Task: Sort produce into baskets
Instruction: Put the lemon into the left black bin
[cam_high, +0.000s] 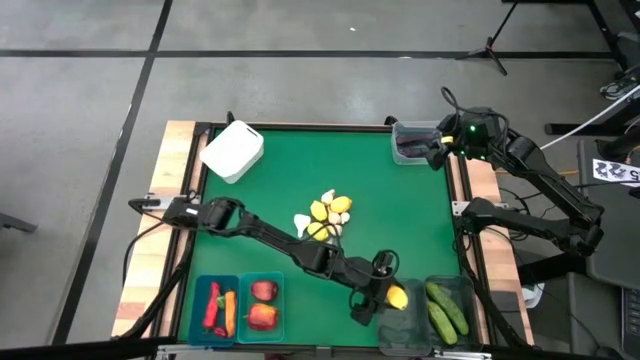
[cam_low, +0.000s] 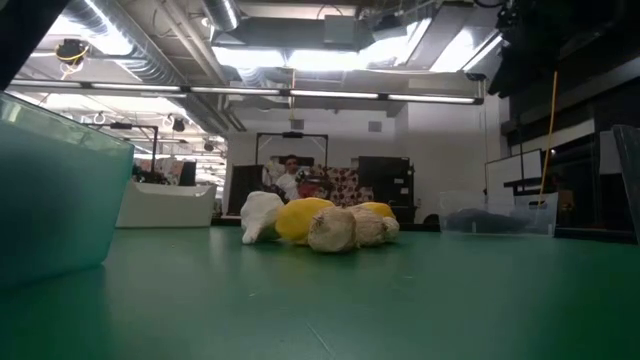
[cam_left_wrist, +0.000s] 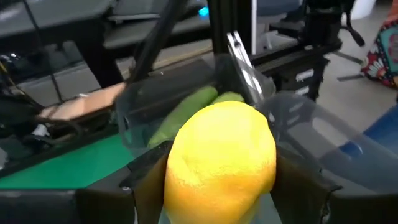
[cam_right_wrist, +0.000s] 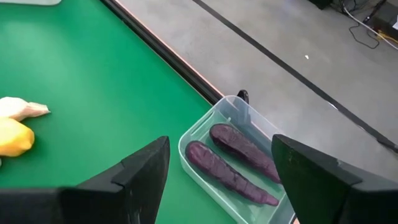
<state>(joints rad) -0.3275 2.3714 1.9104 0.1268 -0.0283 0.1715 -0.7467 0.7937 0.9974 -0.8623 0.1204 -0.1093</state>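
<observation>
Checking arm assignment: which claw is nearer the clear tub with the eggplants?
Right. The right claw hangs open just beside the clear tub holding the eggplants. The left claw is across the table by the cucumbers, with a lemon between its fingers.

The high view looks straight down on the whole green worktop (cam_high: 390, 215). The low view sits at worktop level, facing across it into the room — both share the central produce pile (cam_low: 325, 225). The left wrist view looks close onto a lemon (cam_left_wrist: 221, 162); the right wrist view looks down on a clear tub (cam_right_wrist: 233, 165) — the far-corner tub seen from above.
</observation>
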